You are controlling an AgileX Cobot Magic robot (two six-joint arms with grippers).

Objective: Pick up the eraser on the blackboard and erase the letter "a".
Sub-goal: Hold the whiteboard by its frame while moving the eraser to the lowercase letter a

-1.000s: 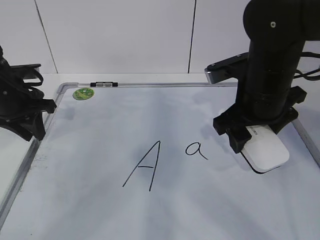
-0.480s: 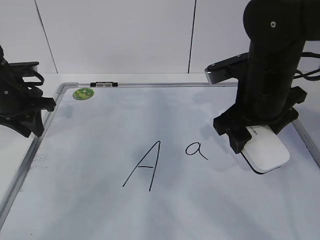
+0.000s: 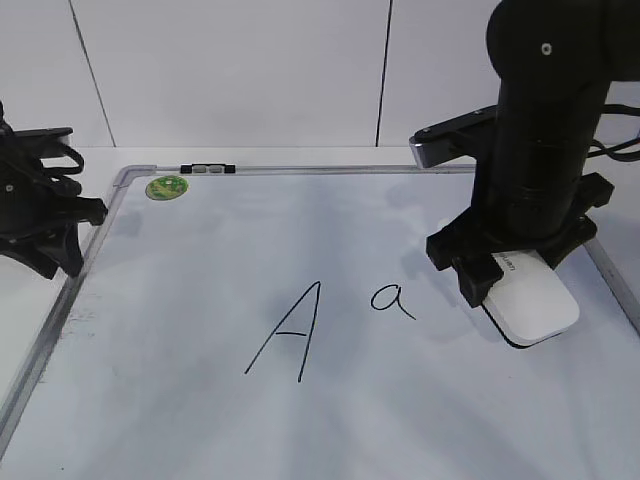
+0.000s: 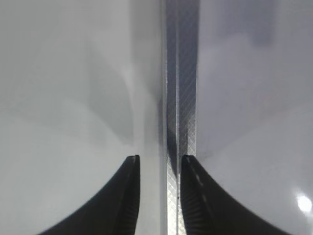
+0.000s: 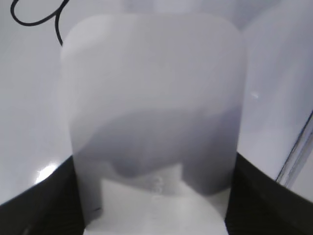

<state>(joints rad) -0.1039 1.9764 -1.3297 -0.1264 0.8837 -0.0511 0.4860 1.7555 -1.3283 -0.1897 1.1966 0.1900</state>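
The white eraser [image 3: 535,308] lies flat on the blackboard [image 3: 180,330], a white dry-erase board, near its right edge. My right gripper [image 3: 515,275] stands straight down over the eraser's near end, with a black finger against each long side. In the right wrist view the eraser [image 5: 156,88] fills the gap between the fingers of my right gripper [image 5: 156,196]. The small letter "a" [image 3: 392,300] is just left of the eraser, and part of its stroke [image 5: 34,19] shows in the right wrist view. My left gripper [image 3: 55,250] hovers at the board's left frame [image 4: 182,98]; this gripper [image 4: 159,164] is slightly open and empty.
A tall capital "A" [image 3: 290,335] is drawn left of the small letter. A round green sticker [image 3: 167,186] sits at the board's far left corner, with a small black-and-silver clip [image 3: 208,168] on the far frame. The board's right frame [image 3: 612,285] runs close beside the eraser.
My left gripper has drifted a little to the left along the board's left edge. The right arm and the eraser have barely moved.
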